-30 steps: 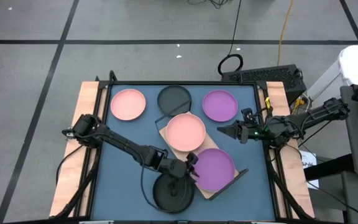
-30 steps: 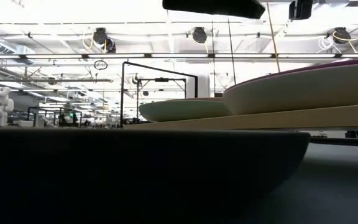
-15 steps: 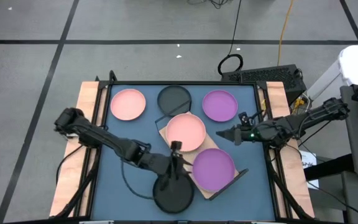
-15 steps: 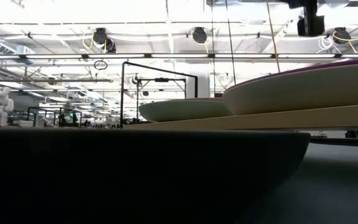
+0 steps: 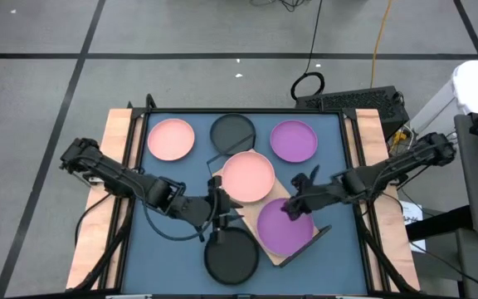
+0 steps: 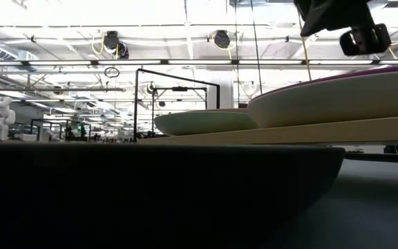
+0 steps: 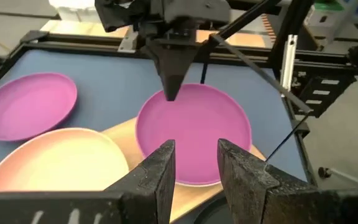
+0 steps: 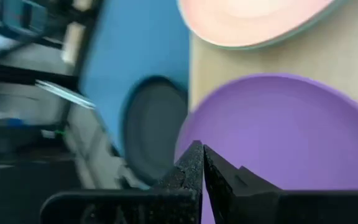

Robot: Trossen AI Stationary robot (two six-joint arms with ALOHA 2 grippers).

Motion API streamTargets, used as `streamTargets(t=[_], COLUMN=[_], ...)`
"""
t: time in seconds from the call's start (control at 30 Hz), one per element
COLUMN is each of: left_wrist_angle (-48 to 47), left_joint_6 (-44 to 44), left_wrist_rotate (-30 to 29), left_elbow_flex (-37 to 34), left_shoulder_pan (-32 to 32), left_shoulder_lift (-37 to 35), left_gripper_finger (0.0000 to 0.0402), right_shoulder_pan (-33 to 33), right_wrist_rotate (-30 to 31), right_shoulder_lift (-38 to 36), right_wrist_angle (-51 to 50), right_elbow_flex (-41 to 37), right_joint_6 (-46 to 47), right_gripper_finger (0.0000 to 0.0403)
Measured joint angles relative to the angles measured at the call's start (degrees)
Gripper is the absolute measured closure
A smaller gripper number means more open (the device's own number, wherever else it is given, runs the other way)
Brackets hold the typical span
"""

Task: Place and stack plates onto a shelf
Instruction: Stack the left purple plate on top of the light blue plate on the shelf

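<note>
**Mia:** Which step is the robot on?

**Ben:** I think it is in the middle of the job. The wooden shelf (image 5: 265,249) already has two plates on top. A pink plate (image 5: 248,175) sits at the far end and a purple plate (image 5: 282,226) at the near end.

**Mia:** Where are the other plates?

**Ben:** Four lie flat on the blue counter (image 5: 164,178). At the back sit a second pink plate (image 5: 170,139), a black plate (image 5: 232,130) and a second purple plate (image 5: 293,140). A second black plate (image 5: 230,258) lies at the front, just beside the shelf.

**Mia:** What are the grippers doing?

**Ben:** The right gripper (image 5: 290,208) hangs over the purple plate on the shelf. Its jaws are pressed together and hold nothing. The left gripper (image 5: 219,218) hangs near the front black plate. Its jaws stand partly apart with nothing between them.

**Mia:** What comes next?

**Ben:** I guess the front black plate goes next. The left jaws need to go down to its rim, pinch it and lift. Then the plate must land flat on top of a plate on the shelf.
</note>
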Motion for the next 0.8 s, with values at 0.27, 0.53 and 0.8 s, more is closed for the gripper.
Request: streamTargets(t=[0.27,0.53,0.8], left_wrist_angle=[-2.2,-2.2,-2.5], left_joint_6=[-4.3,-6.3,-6.8], left_wrist_rotate=[-0.8,-2.3,-2.4], left_elbow_flex=[0.0,0.0,0.0], left_shoulder_pan=[0.5,0.3,0.3], left_shoulder_lift=[0.0,0.0,0.0], left_gripper_finger=[0.0277,0.0277,0.0277], right_shoulder_pan=[-0.5,-0.4,-1.2], right_wrist_rotate=[-10.2,-18.1,-17.9], right_shoulder_lift=[9.5,15.8,20.0], right_wrist_angle=[-14.7,-15.6,-15.7], right_elbow_flex=[8.3,8.4,8.4], right_joint_6=[-2.3,-1.8,-1.6], right_gripper_finger=[0.0403,0.0403,0.0403])
